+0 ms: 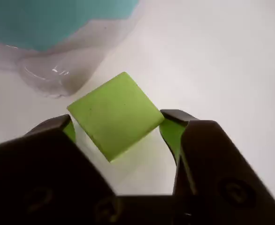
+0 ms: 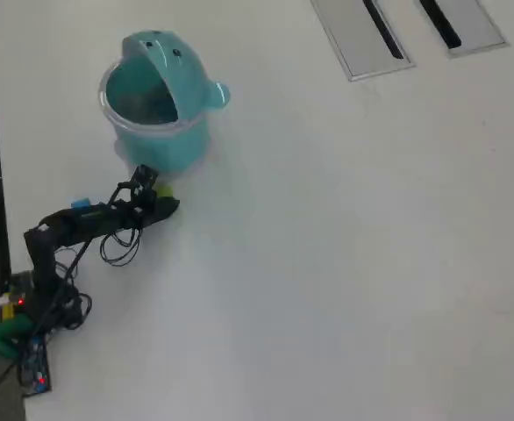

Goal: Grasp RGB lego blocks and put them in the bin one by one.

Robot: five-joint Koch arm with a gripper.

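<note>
In the wrist view a yellow-green lego block (image 1: 115, 110) sits cornerwise between my two black jaws. Each jaw tip touches one corner of it, but my gripper (image 1: 116, 121) is still part open. Green light reflects on the inner faces of both fingers. The light-teal bin (image 1: 48, 23) with its clear rim band fills the upper left, just beyond the block. From overhead, the gripper (image 2: 163, 200) is right below the bin (image 2: 196, 132), and a speck of the yellow-green block (image 2: 165, 190) shows at its tip. The bin's domed lid is swung up.
Two flat grey slotted panels (image 2: 362, 35) (image 2: 463, 22) lie at the top right of the white table (image 2: 345, 246). The arm's base with its cables (image 2: 29, 307) sits at the left edge.
</note>
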